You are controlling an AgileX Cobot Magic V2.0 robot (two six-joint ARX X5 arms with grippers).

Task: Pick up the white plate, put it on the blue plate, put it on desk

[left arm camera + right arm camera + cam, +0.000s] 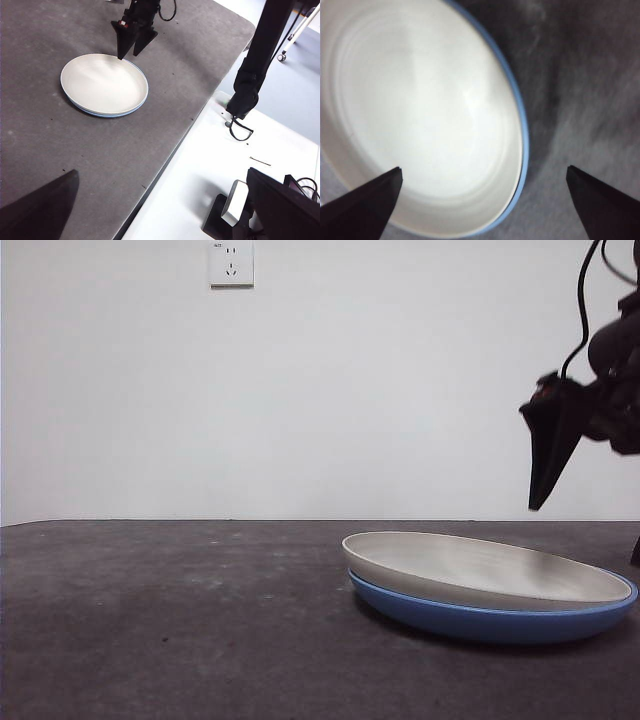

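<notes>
While the white plate (490, 575) sits nested in the blue plate (480, 622) on the desk (180, 630), the right gripper (545, 465) hangs above the stack, at about 1 o'clock from it in the front view, touching nothing. Jaws spread wide, empty (one over the cream surface, one over bare desk in its wrist view). Blue rim shows as a thin crescent. Left gripper (150, 220) waits well apart from the plates, open.
</notes>
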